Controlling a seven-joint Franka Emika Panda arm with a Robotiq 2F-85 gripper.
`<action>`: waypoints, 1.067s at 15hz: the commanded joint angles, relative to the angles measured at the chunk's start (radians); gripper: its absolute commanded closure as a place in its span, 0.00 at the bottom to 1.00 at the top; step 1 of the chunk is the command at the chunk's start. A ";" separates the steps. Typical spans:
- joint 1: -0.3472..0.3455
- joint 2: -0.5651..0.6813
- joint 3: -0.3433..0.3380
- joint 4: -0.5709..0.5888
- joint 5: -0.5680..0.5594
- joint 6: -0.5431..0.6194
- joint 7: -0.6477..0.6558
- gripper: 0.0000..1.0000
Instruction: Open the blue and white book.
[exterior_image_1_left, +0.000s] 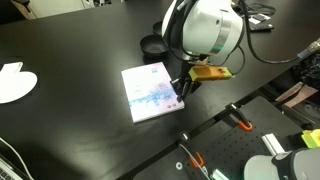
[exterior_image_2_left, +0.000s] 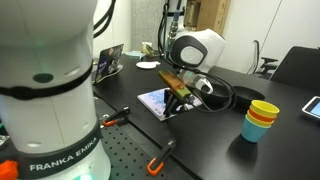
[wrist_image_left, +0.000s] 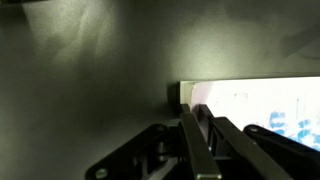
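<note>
The blue and white book lies flat and closed on the black table; it also shows in an exterior view. My gripper is low at the book's edge nearest the table's clamped side, and it shows in an exterior view too. In the wrist view the two fingers are drawn together, their tips at the book's white edge near a corner. I cannot tell whether the cover is caught between them.
A black bowl stands just behind the book. A white plate lies far off. Orange clamps sit on the table edge. Stacked coloured cups and a small tablet stand on the table.
</note>
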 joint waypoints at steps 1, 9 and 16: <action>0.008 -0.028 0.022 -0.019 -0.016 -0.012 0.063 0.87; 0.059 -0.152 0.027 -0.068 -0.059 0.007 0.149 0.88; 0.164 -0.288 -0.055 -0.131 -0.413 0.090 0.474 0.89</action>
